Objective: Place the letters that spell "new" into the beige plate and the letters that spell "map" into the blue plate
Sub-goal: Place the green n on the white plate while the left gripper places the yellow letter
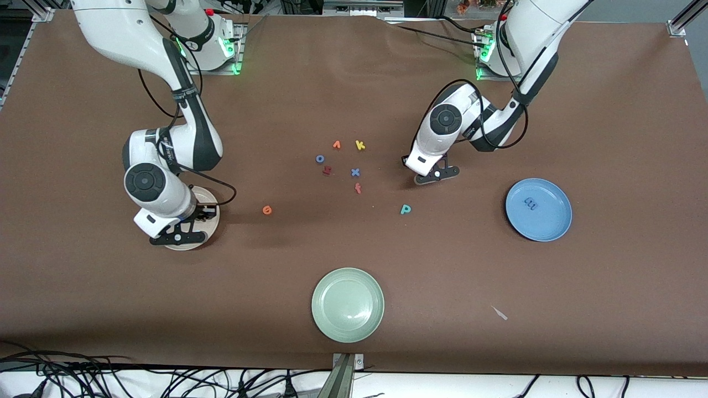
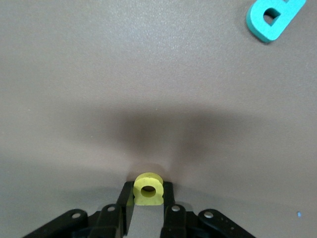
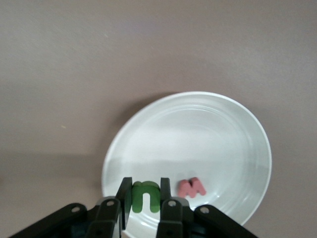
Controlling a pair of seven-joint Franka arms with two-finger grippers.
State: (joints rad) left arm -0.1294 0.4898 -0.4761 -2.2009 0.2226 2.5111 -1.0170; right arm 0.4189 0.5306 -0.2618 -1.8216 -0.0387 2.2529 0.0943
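Observation:
My left gripper is down at the brown table and shut on the yellow "a". In the front view it stands beside the loose letters, toward the left arm's end. The teal "p" lies close by on the table. The blue "m" rests in the blue plate. Over the beige plate, my right gripper is shut on the green "n". The pink "w" lies in that plate beside it. The orange "e" sits on the table.
Mid-table lie an orange "v", yellow "k", blue "o", blue "x", red "f" and another red letter. A pale green plate sits near the front edge.

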